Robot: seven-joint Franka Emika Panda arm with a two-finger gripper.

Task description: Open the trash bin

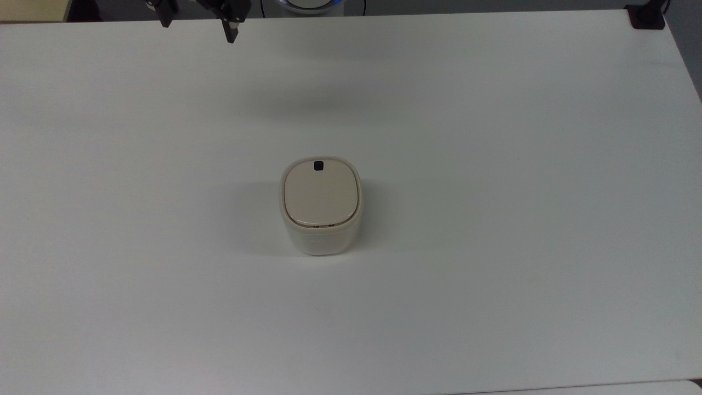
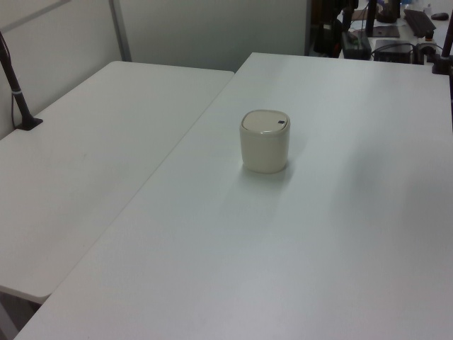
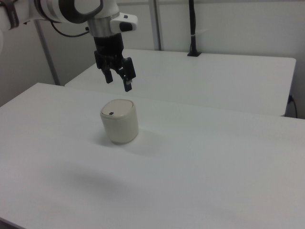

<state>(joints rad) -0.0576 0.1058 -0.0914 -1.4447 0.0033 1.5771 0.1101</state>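
The trash bin stands near the middle of the white table, a rounded-square whitish body with a flat beige lid that lies shut. A small black button sits near the lid's far edge in the top view. The bin also appears in the left view and the right view. My gripper hangs open at the top view's upper left, well above the table and away from the bin. In the right view the gripper hovers above and behind the bin, holding nothing.
A second white table adjoins at the left view's left, with a black clamped pole on it. A black clamp sits at the top view's upper right corner. Another pole rises behind in the right view.
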